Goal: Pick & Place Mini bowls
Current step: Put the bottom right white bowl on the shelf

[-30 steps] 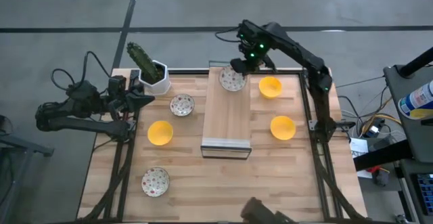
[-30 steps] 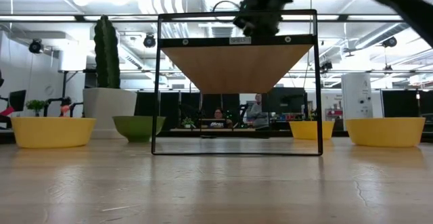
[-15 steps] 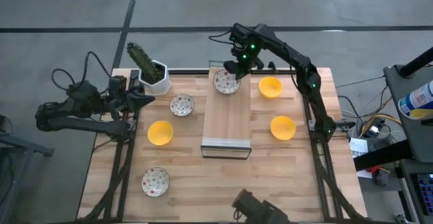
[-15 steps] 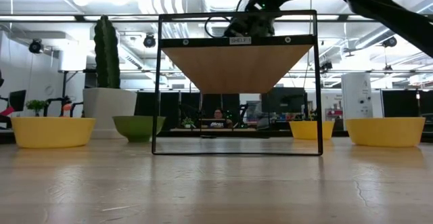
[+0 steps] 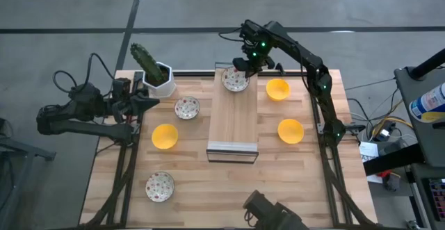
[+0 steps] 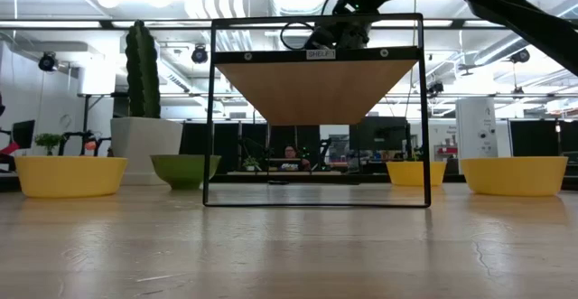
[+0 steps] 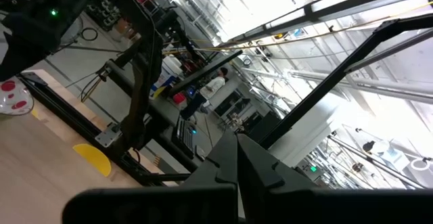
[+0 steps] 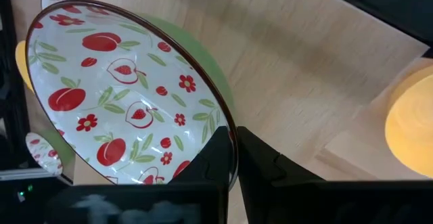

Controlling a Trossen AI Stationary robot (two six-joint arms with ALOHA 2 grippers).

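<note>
The right gripper (image 5: 249, 65), fingers pinched on its rim, holds a patterned mini bowl (image 5: 236, 80) above the far end of the wooden shelf (image 5: 234, 119), at 12 o'clock on the table (image 5: 208, 188). The round bowl has no long axis; its open mouth faces up, slightly tilted. The left gripper (image 5: 147, 101) waits at 9 o'clock, fingers closed on nothing, near the cactus planter (image 5: 158, 74). The other bowls sit scattered around the shelf.
</note>
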